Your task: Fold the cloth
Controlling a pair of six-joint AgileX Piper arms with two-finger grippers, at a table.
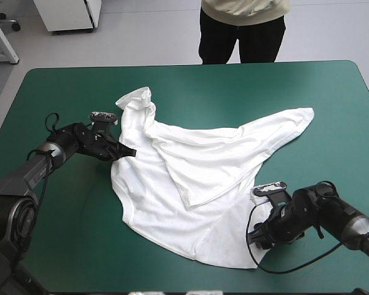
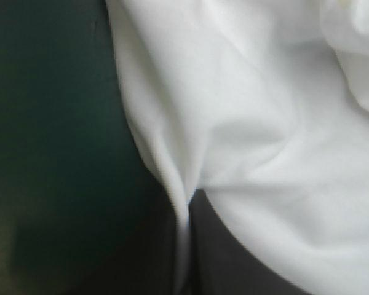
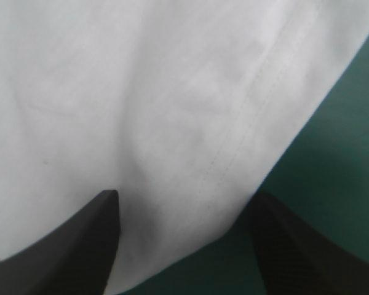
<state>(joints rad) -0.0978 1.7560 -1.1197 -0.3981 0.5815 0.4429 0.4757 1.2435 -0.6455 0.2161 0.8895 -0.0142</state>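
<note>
While the white T-shirt (image 1: 203, 178) covers the middle of the teal-green tabletop (image 1: 61, 246), it is only loosely spread and not flat. One layer is doubled over the centre, a bunched lobe points toward the far edge on the left, and a longer lobe reaches out to the right.

Item one: the left claw (image 1: 128, 150) sits low at the T-shirt's left edge and is clamped on it. The left wrist view shows its black fingers (image 2: 234, 264) drawn together with a ridge of white cloth pinched between them. Bare tabletop lies beside the cloth on one side.

Item two: the right claw (image 1: 258, 235) sits low at the T-shirt's near right edge. The right wrist view shows its fingers (image 3: 80, 246) standing apart, gripping nothing. The cloth lies between and ahead of them, with a stitched hem (image 3: 246, 117) running ahead from the gap. One fingertip is over cloth, the other over bare tabletop just beside the cloth's edge.
</note>
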